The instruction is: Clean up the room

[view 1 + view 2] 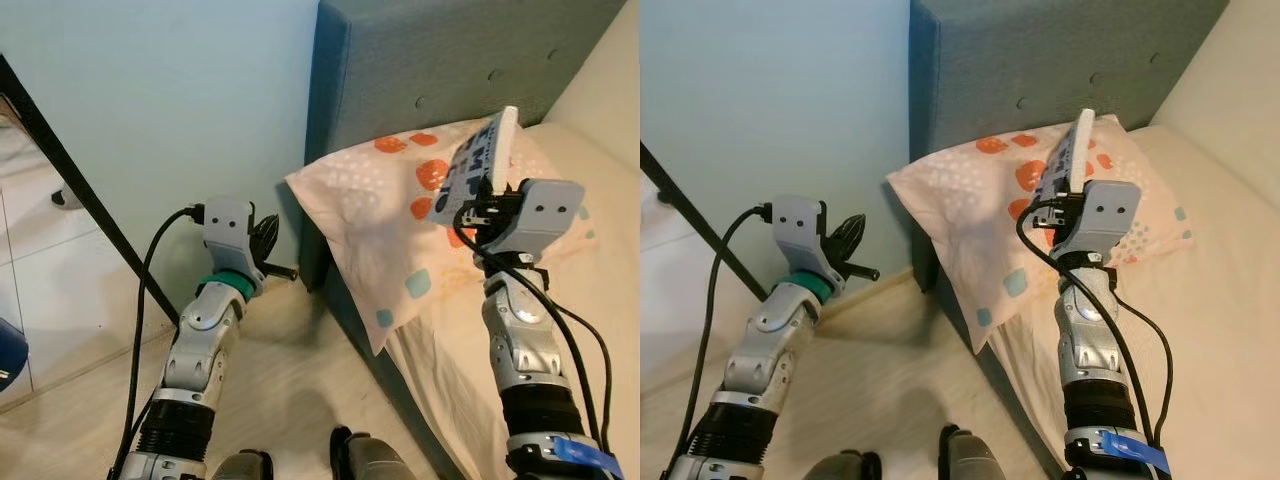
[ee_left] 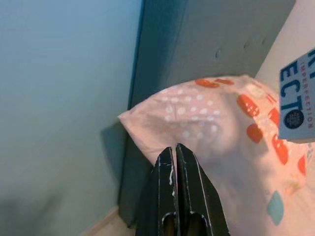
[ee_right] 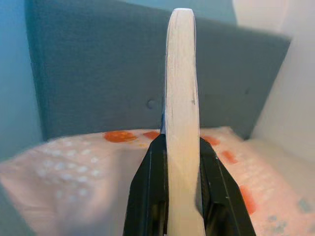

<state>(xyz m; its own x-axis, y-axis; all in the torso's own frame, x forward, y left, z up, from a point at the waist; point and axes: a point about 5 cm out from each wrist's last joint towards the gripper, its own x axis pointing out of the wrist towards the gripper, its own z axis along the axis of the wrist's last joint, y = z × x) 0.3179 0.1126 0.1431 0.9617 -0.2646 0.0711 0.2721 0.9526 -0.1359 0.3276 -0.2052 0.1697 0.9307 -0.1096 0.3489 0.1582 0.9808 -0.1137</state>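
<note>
My right gripper [image 1: 478,205] is shut on a book [image 1: 474,166] with a blue and white cover, held edge-up above a pink pillow [image 1: 385,230] patterned with orange and teal shapes. In the right wrist view the book's white page edge [image 3: 181,113] stands upright between my two black fingers [image 3: 147,196]. The pillow leans at the head of the bed against a grey-blue padded headboard [image 1: 440,60]. My left gripper [image 1: 268,240] is shut and holds nothing; it hovers over the floor beside the bed's corner, its fingertips [image 2: 176,153] pointing toward the pillow.
A cream mattress [image 1: 590,330] runs off to the right. A pale blue wall [image 1: 180,90] stands behind, with a dark slanted bar [image 1: 70,170] at the left. Light wooden floor [image 1: 290,390] lies between the bed and the wall. My feet [image 1: 350,455] show at the bottom.
</note>
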